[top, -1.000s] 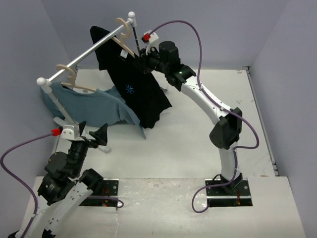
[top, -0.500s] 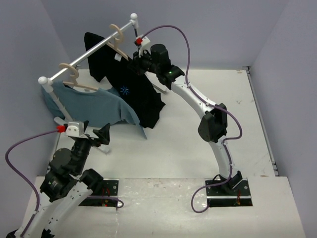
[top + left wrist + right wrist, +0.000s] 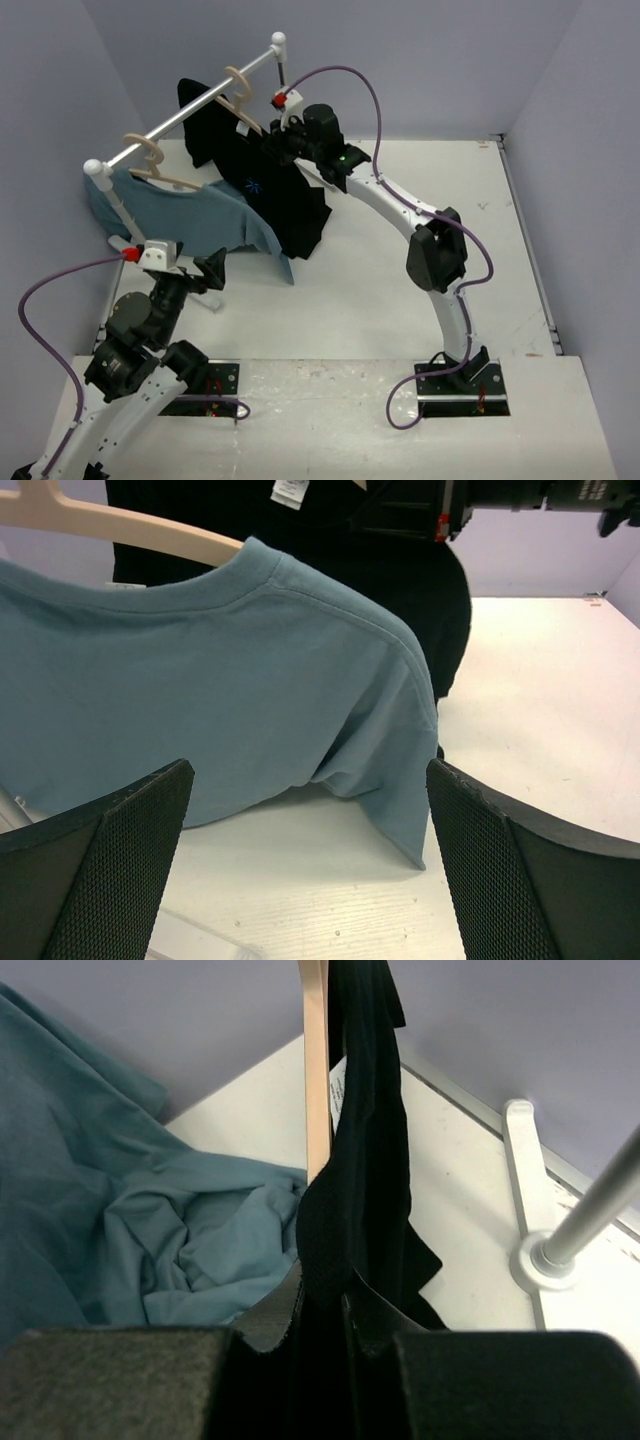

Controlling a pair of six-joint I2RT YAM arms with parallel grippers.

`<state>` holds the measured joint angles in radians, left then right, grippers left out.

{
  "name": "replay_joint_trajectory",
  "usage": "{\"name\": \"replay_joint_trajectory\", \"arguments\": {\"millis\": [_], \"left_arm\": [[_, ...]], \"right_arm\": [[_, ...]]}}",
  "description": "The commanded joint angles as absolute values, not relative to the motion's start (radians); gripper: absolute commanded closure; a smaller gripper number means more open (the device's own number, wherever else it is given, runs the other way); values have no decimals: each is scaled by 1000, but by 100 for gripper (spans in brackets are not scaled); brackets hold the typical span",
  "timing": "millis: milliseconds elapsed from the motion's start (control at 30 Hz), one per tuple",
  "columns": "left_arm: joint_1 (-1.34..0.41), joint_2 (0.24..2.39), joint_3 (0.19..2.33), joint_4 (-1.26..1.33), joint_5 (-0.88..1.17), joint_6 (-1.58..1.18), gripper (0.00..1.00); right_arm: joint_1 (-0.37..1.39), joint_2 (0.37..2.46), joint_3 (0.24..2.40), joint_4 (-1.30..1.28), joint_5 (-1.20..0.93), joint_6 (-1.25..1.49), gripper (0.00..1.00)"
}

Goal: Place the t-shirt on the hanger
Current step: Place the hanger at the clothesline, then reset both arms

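Black t-shirt (image 3: 288, 200) pinched in right tool (image 3: 343, 1310); left tool (image 3: 308, 772) gapes empty; tag (image 3: 290, 490) unreadable.

Overhead camera looks down; close wrist cameras share the teal shirt (image 3: 200, 680).

The left arm (image 3: 105, 425) and right arm (image 3: 395, 200) have white links and black joints (image 3: 437, 258). A purple cable (image 3: 352, 72) loops along each, past a red-and-white wrist block (image 3: 280, 97). The left jaws are black and mesh-textured.
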<state>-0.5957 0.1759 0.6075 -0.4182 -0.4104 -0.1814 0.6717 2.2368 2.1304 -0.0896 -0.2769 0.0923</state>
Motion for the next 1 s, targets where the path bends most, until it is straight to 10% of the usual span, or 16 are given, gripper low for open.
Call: {"name": "replay_joint_trajectory", "arguments": {"millis": [0, 133, 233, 600, 967], "left_arm": [[-583, 221, 609, -378, -427, -191, 0], [-553, 304, 643, -409, -443, -222, 0], [-526, 354, 678, -453, -478, -257, 0], [-414, 287, 687, -506, -620, -319, 0], [-399, 304, 642, -489, -561, -304, 0]], "right_arm": [[681, 2092, 2041, -86, -218, 68, 68], [643, 1941, 1994, -118, -273, 140, 51], [606, 1764, 1919, -164, -269, 191, 1], [569, 732, 1016, -471, 383, 285, 1], [570, 296, 928, -804, 582, 335, 1]]}}
